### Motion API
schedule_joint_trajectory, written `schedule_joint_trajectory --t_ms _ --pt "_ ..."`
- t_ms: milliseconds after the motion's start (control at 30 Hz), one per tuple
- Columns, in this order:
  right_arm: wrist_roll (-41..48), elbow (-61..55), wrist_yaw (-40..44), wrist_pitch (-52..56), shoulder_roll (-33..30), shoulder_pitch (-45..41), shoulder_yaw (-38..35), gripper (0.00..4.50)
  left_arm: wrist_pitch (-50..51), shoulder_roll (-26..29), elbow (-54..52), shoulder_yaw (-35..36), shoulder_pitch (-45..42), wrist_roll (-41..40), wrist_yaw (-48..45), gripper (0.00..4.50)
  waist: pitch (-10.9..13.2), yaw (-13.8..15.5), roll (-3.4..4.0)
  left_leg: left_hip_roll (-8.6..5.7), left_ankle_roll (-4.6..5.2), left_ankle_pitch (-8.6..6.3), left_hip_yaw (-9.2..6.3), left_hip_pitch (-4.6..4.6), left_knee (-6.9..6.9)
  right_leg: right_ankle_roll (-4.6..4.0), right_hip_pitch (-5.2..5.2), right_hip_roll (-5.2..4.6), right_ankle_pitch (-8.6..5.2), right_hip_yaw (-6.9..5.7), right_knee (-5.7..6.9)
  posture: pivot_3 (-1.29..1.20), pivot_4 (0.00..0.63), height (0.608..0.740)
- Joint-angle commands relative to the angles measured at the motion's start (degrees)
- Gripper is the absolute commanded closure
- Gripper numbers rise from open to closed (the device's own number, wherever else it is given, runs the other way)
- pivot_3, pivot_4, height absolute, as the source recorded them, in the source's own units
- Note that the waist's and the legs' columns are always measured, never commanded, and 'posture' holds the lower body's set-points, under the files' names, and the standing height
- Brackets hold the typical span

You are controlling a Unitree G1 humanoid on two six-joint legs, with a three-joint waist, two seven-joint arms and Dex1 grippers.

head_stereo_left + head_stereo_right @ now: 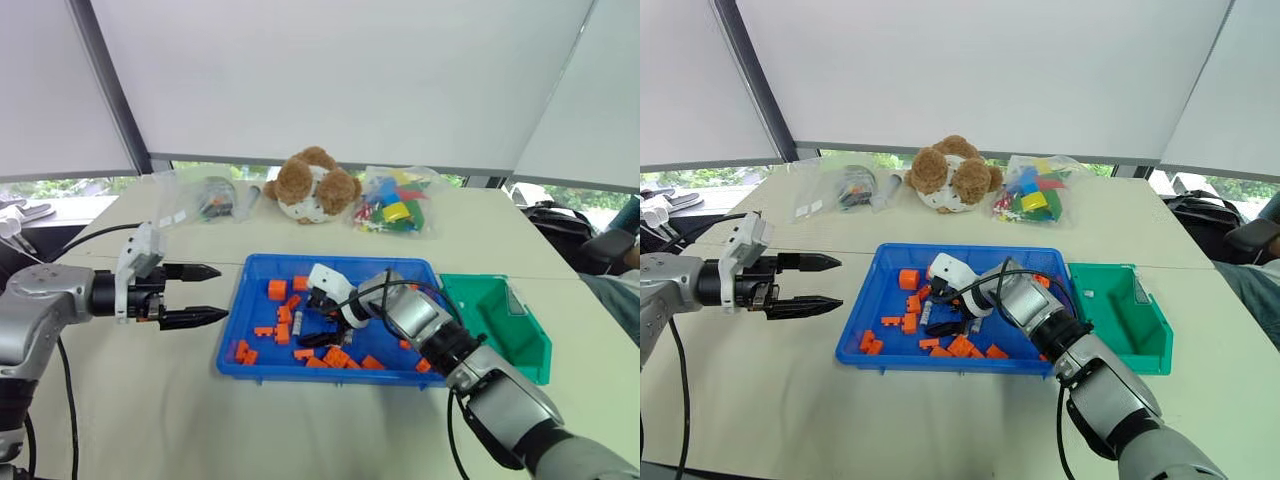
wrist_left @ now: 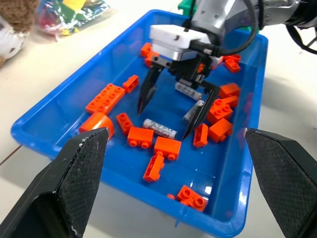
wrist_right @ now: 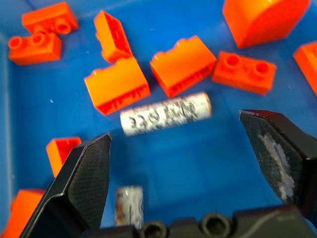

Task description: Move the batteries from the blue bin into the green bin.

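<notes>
From the head, the right claw (image 1: 322, 318) hangs spread inside the blue bin (image 1: 262, 270), the left claw (image 1: 203, 295) spread outside it, farther off. The left wrist view shows a battery (image 2: 159, 128) lying between the right claw's tips. In the right wrist view that battery's long axis runs across the gap, fingers (image 3: 86, 178) apart.

A brown-and-white plush toy (image 1: 313, 186) sits on the pale surface (image 1: 150, 400). A clear bag of coloured blocks (image 1: 395, 206) lies just beside it; another clear bag with dark contents (image 1: 205, 199) lies on its other side.

three batteries (image 2: 159, 128), one blue bin (image 1: 262, 268), one green bin (image 1: 500, 310)
</notes>
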Motion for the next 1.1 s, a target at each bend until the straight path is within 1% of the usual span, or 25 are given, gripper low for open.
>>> schedule_joint_trajectory --t_ms 33,333,433,500,533,700,800,867,967,1033,1100 --pt "-1.67 2.69 -0.02 -1.98 1.59 -1.84 -1.84 0.04 -0.47 0.74 -2.22 0.79 -0.01 -0.64 -0.61 0.00 0.00 0.01 0.00 0.00 0.01 0.00 0.00 0.00 0.00 0.00 0.00 0.00 0.00 0.00 0.02 0.00 0.150 0.740" --pt "-3.82 7.36 1.50 -3.74 3.59 -2.11 -3.18 0.04 -0.07 1.39 -3.29 0.40 -1.14 -2.20 -4.06 0.00 0.00 0.00 0.00 0.00 -0.05 0.06 -0.02 0.01 0.01 0.00 0.01 0.00 0.00 -0.01 0.06 0.00 0.150 0.740" --pt "-4.42 8.02 2.05 -4.09 4.15 -2.00 -3.52 0.84 -0.51 1.50 -2.51 0.02 -1.98 -1.80 -5.40 0.00 0.00 -0.02 0.00 0.00 -0.04 0.05 -0.04 0.06 0.01 0.00 0.01 0.04 0.00 -0.01 0.15 0.00 0.150 0.740" --pt "-4.81 8.16 2.30 -4.22 4.39 -1.91 -3.79 1.76 -0.84 1.28 -2.03 -0.23 -2.34 -1.31 -5.71 0.00 0.00 -0.02 0.00 0.00 -0.03 0.06 -0.04 0.08 0.01 0.00 0.01 0.04 0.00 -0.01 0.20 0.00 0.150 0.740" --pt "-4.89 8.12 2.52 -4.22 4.44 -1.83 -3.92 2.32 -0.94 1.17 -1.89 -0.32 -2.50 -1.15 -5.76 0.00 0.00 -0.02 0.00 0.00 -0.01 0.06 -0.05 0.09 0.01 -0.01 0.01 0.05 0.00 -0.01 0.22 0.00 0.150 0.740" --pt "-5.15 6.42 3.29 -3.46 4.03 -1.27 -4.78 2.34 -1.09 0.58 -1.61 -0.71 -3.13 -1.01 -5.56 0.00 0.00 0.00 0.00 0.00 0.08 0.08 -0.11 0.10 0.02 -0.02 0.01 0.09 0.00 -0.01 0.33 0.00 0.150 0.740" --pt "-3.38 -2.27 3.04 1.18 0.20 0.19 -8.44 2.34 -1.18 -0.01 -1.96 -1.07 -3.29 -1.15 -5.17 0.00 0.00 0.24 0.00 0.00 0.08 0.10 -0.15 0.11 0.02 -0.02 0.01 0.11 0.00 -0.01 0.39 0.00 0.150 0.740" --pt "-0.59 -14.45 3.37 7.21 -4.46 3.47 -12.90 2.34 -0.92 -0.62 -2.56 -1.29 -3.74 -1.75 -5.09 0.00 0.00 0.60 0.01 -0.01 0.08 0.10 -0.21 0.06 0.03 -0.02 0.00 0.10 0.00 -0.01 0.41 0.00 0.150 0.740" --pt "5.94 -30.27 1.45 19.83 -8.94 7.56 -22.64 2.34 -0.64 -1.90 -3.35 -2.24 -4.80 -2.40 -4.92 0.00 0.00 0.77 0.01 -0.03 0.08 0.10 -0.23 -0.02 0.06 -0.02 -0.04 0.04 0.00 -0.01 0.41 0.00 0.150 0.740" --pt "8.33 -37.93 -0.23 27.82 -13.20 9.59 -28.50 2.34 -0.80 -2.90 -3.72 -3.02 -5.35 -2.41 -5.14 0.00 0.00 0.60 0.01 -0.02 0.09 0.10 -0.23 -0.04 0.05 -0.02 -0.06 0.05 0.00 -0.01 0.38 0.00 0.150 0.740" --pt "10.01 -43.03 -1.41 33.54 -17.88 11.64 -33.30 2.34 -0.93 -3.94 -3.79 -3.65 -5.90 -2.32 -5.37 0.00 0.00 0.64 0.00 -0.01 0.09 0.10 -0.23 -0.03 0.04 -0.02 -0.05 0.11 -0.01 0.00 0.37 0.00 0.150 0.740"
